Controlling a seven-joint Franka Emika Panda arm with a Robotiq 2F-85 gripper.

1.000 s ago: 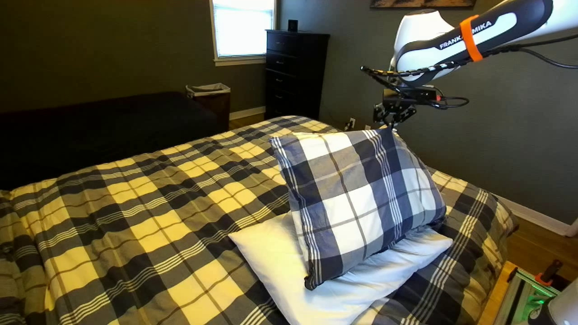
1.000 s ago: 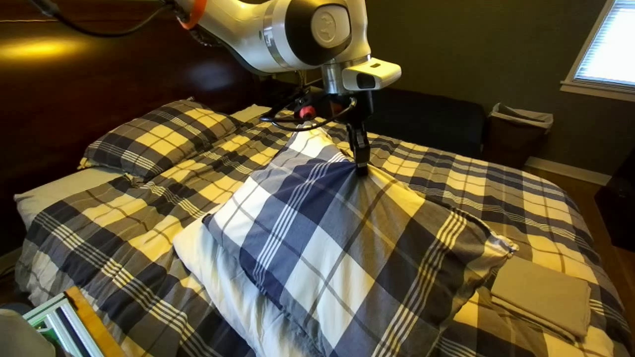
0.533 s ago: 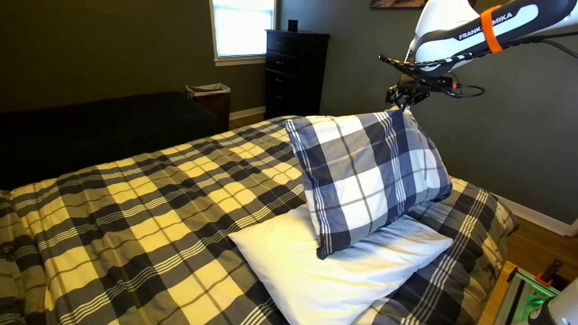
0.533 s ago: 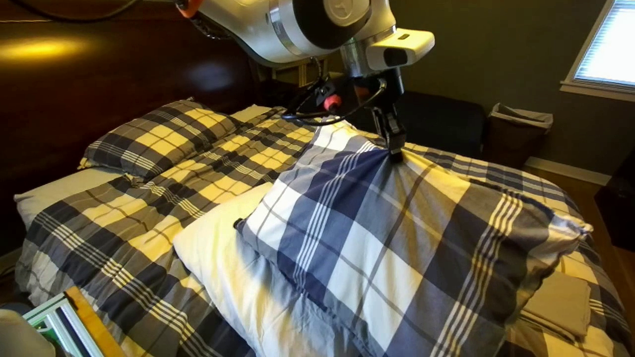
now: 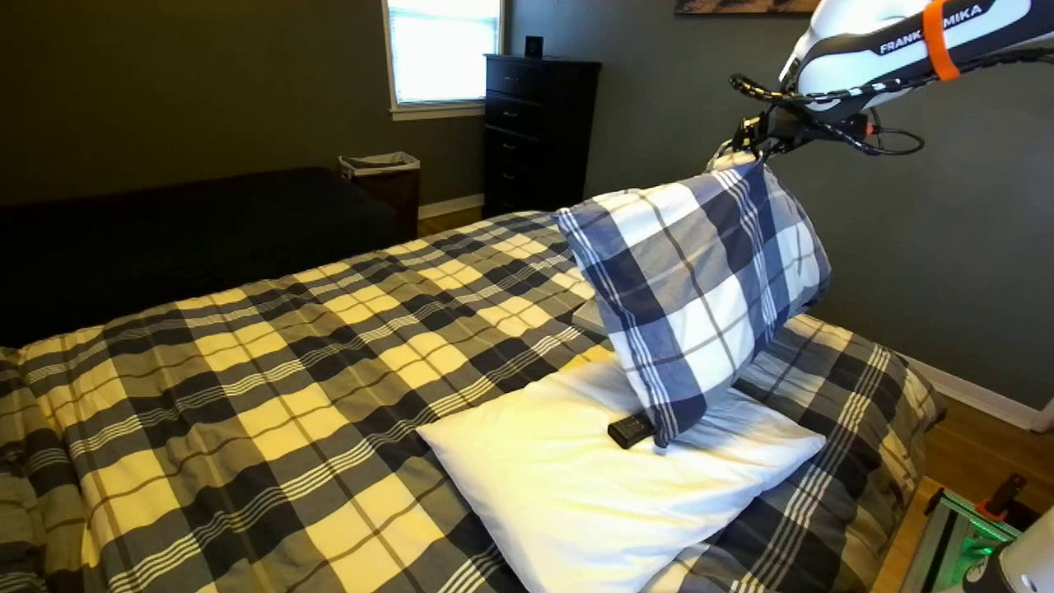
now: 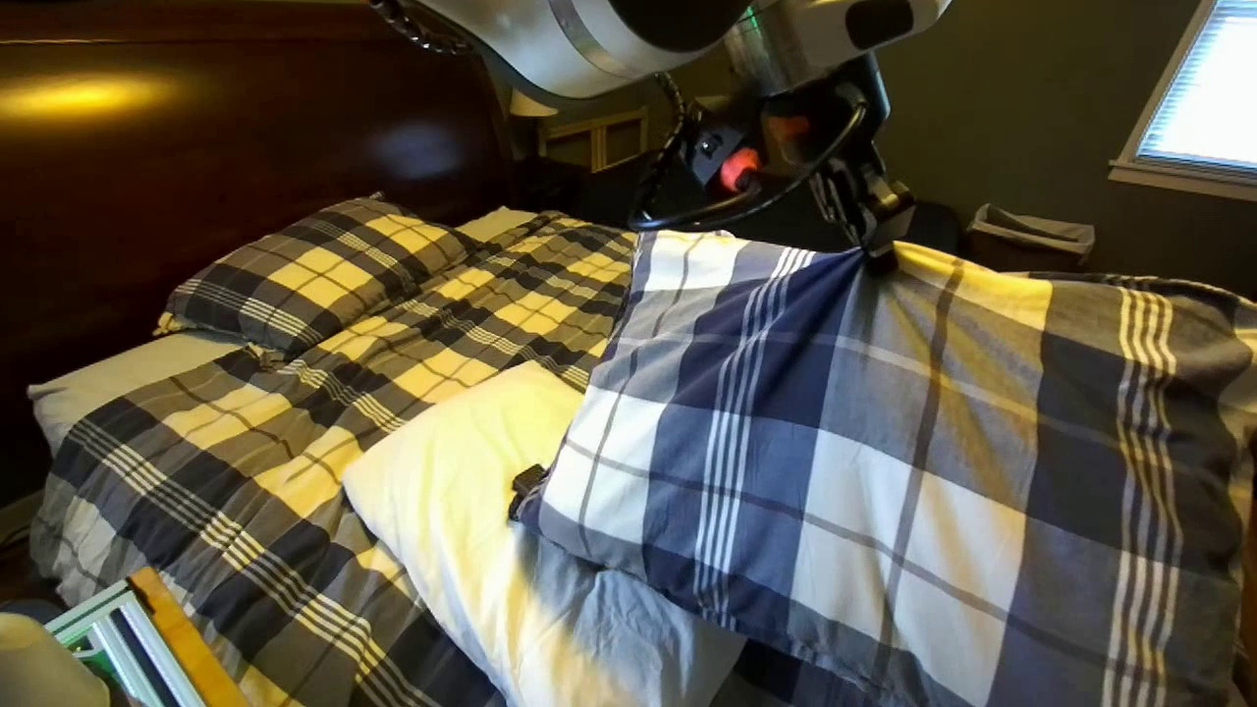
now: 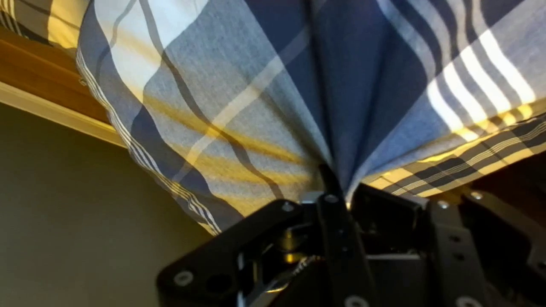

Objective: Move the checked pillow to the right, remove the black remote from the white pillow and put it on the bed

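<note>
Clamping the gripper [image 7: 346, 187] on a fold of the checked pillow [image 5: 704, 288], hoisting higher than a moment ago and newly exposing part of the remote [image 5: 629, 430] on the white pillow [image 5: 585, 486], but probably needing a set-down to the right before any grab.

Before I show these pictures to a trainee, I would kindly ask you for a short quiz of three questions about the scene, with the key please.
1. True or false: the gripper is pinching the checked pillow.

2. Choose one. The black remote lies on:
a) the floor
b) the white pillow
c) the window sill

3. Short answer: in an exterior view, what hides part of the remote?

Key: 1. True. 2. b. 3. A lower corner of the checked pillow.
</note>
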